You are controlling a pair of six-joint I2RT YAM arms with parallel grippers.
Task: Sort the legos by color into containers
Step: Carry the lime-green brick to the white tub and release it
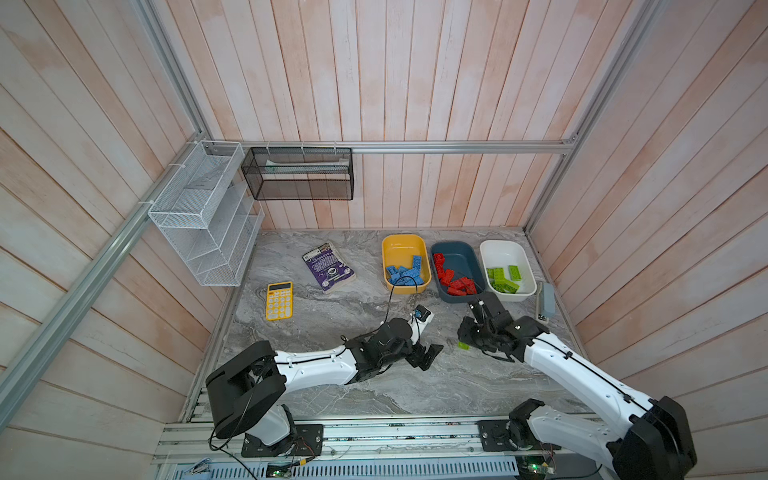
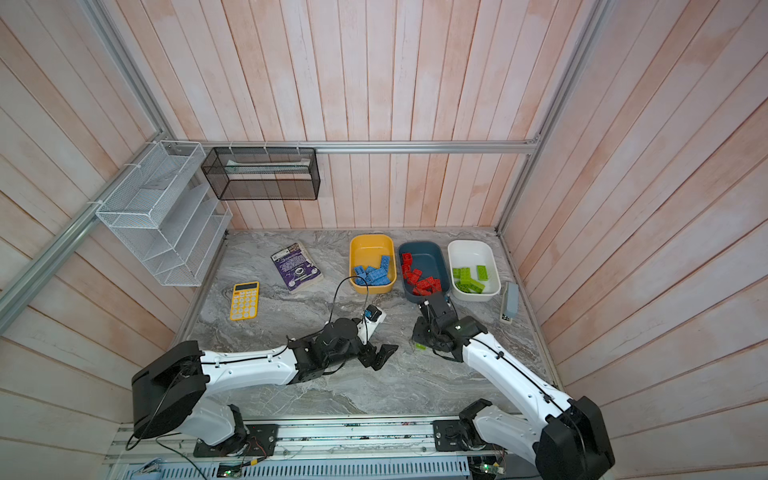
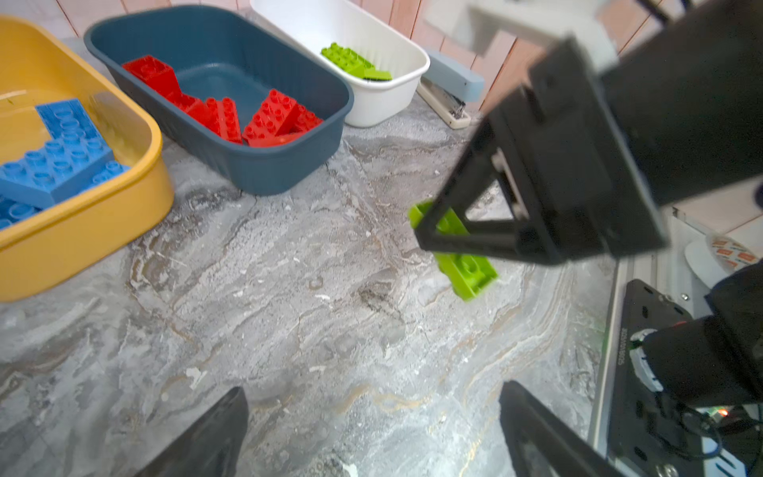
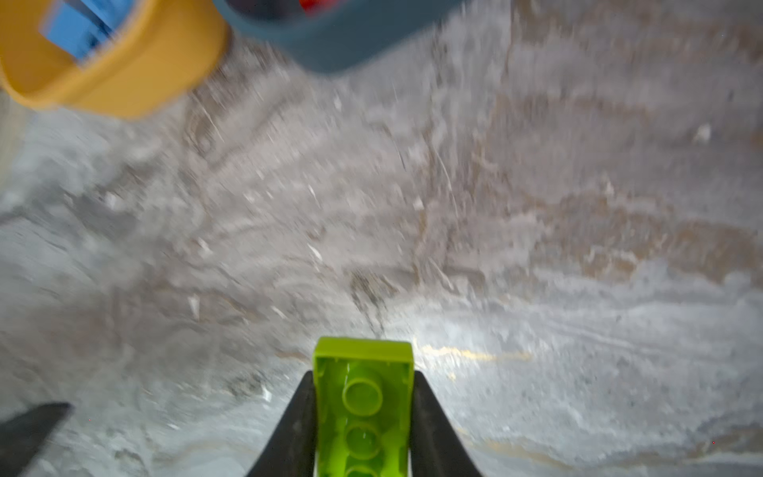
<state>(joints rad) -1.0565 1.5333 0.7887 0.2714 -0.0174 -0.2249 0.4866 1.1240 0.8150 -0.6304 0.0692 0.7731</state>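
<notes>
Legos sorted by colour, late stage. Blue legos point(image 1: 405, 274) lie in the yellow tub point(image 1: 402, 237), red legos point(image 1: 455, 283) in the dark teal tub point(image 1: 457, 257), and lime green legos point(image 1: 505, 279) in the white tub point(image 1: 500, 251). The three tubs stand side by side at centre right of both top views. One further green lego point(image 4: 363, 406) is outside the tubs, below the teal tub at lower centre right of both top views. The right jaws are closed narrowly on its long sides, and its hollow underside faces the right wrist camera. In the left wrist view it hangs tilted close over the table point(image 3: 289, 330); whether its lower end touches cannot be told. The left jaws stand wide and empty near the centre of both top views, just left of the held lego. No other loose lego shows on the table. Judged progress: sorting is nearly complete. What is left is to carry this last green lego up and to the right, to the white tub, and release it there.
</notes>
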